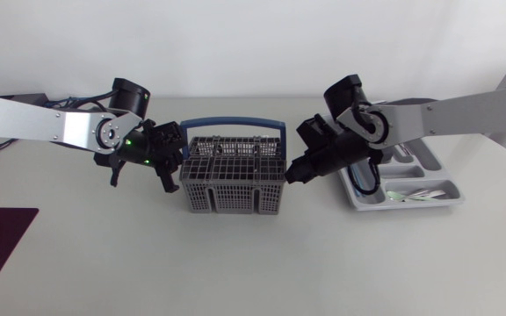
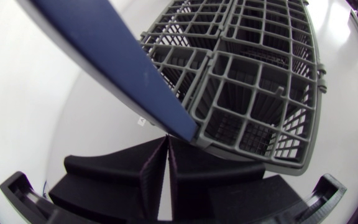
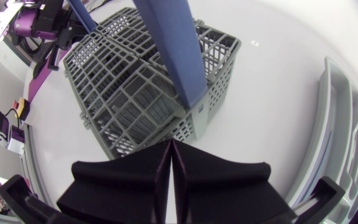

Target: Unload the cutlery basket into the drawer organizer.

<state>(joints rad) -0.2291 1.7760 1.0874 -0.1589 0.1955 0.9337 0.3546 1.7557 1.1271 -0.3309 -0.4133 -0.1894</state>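
Left gripper [image 1: 163, 175] and right gripper [image 1: 299, 172], both pressed together and empty, flank the basket [image 1: 234, 180]. It looks emptied; cutlery [image 1: 415, 194] lies in the organizer [image 1: 430, 163], so little seems left.

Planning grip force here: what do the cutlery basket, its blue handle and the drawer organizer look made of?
Cutlery basket: probably moulded plastic, matte grey; thick uniform lattice bars, no glint. Handle: likely plastic too, a smooth blue flat band. Drawer organizer: seemingly plastic, light grey, rounded moulded dividers, soft sheen.
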